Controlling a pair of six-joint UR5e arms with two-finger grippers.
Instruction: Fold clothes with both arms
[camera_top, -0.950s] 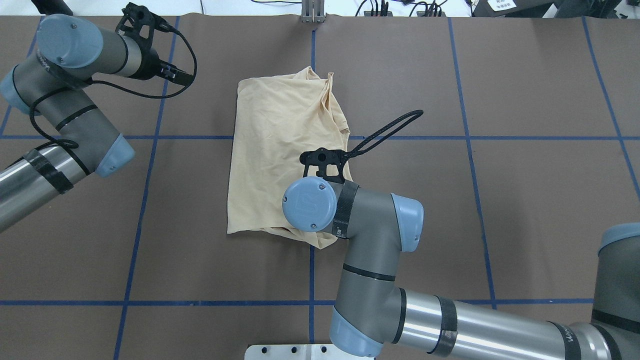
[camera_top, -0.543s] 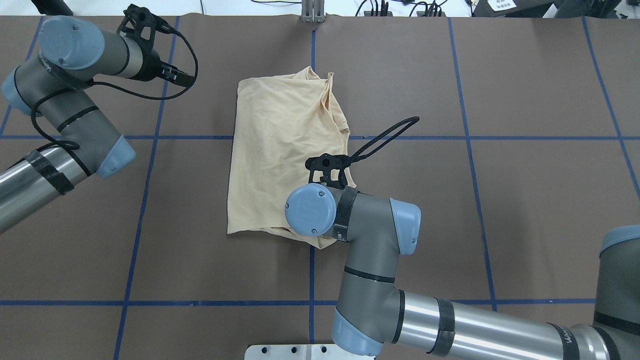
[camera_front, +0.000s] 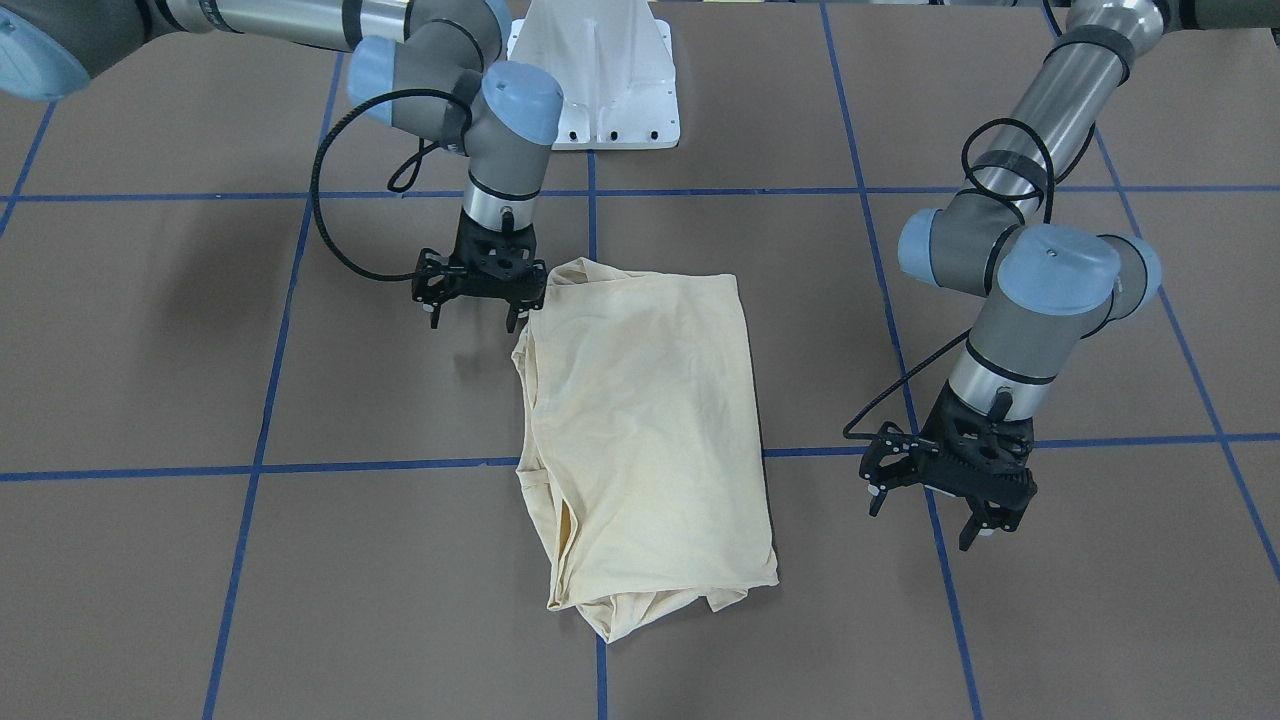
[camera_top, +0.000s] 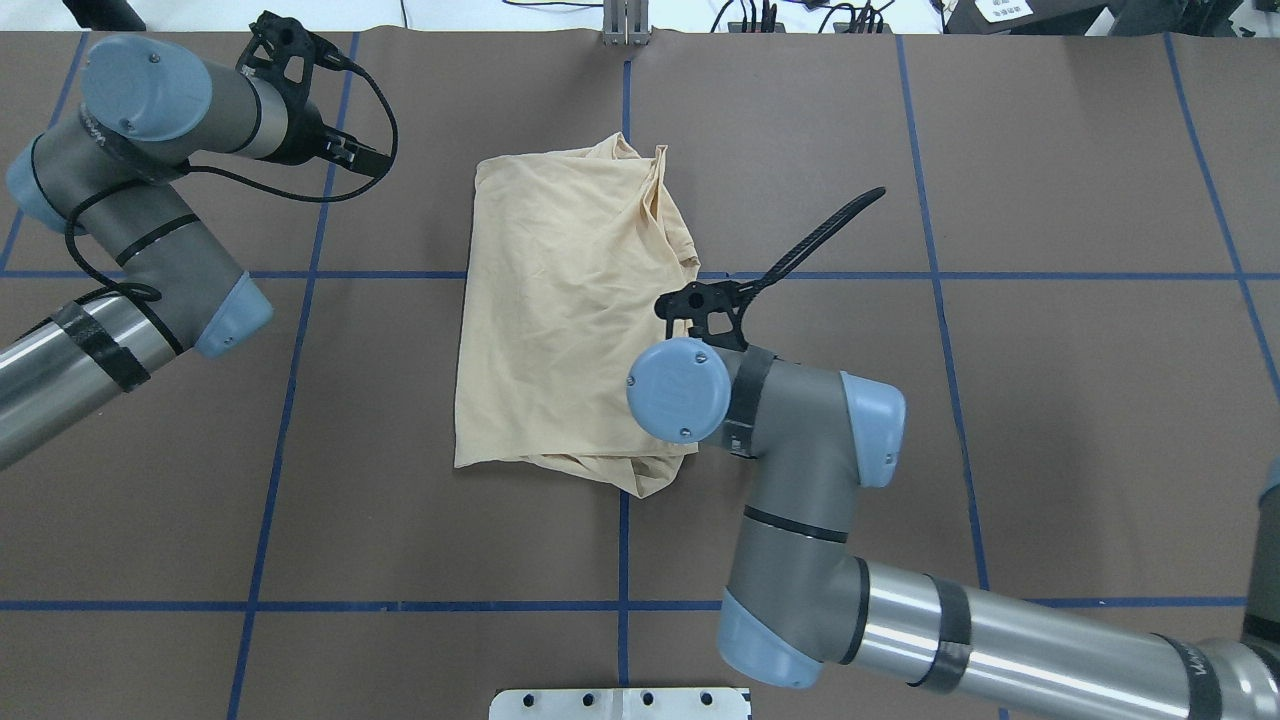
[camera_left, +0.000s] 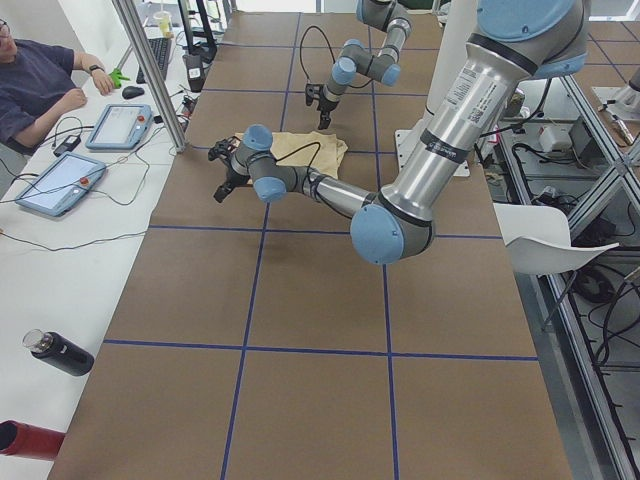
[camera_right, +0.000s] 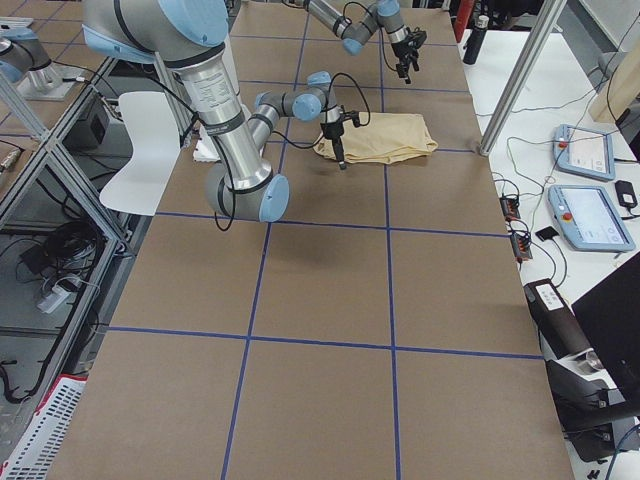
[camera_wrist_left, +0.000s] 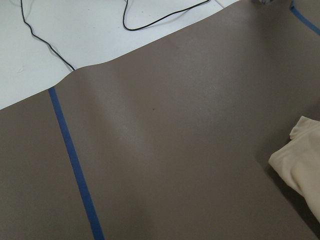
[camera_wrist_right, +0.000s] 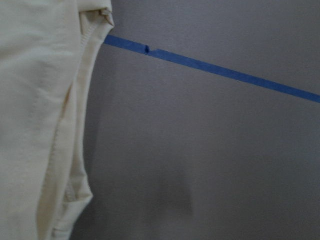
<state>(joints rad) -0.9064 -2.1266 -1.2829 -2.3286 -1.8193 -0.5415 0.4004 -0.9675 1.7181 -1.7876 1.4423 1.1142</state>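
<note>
Two grippers are up on my screens, both with fingers spread and nothing held between them. Nearest the white pedestal base, the right gripper hangs pointing down over the brown table, and the T-shirt lies just to that gripper's left. One fingertip sits right at the shirt's near corner, though I cannot tell from the front-facing view whether it touches the cloth. My right wrist camera agrees: the T-shirt's stitched edge fills the left of that frame, with bare table and a strip of blue tape across the rest. From that gripper the T-shirt stretches away from the robot as a rough folded rectangle, plain cream cloth showing. It is fairly smooth through the middle and bunched into loose folds at the far end, and it lies across two crossing tape lines. Farther out, about level with that bunched far end, the left gripper hangs pointing down above the table. The T-shirt is well off to this gripper's right, with open table between them. My left wrist camera catches only one corner of the cloth, at the lower right of its frame. Past the table's far edge, the left side view shows an operator seated at a white desk with tablets on it.
</note>
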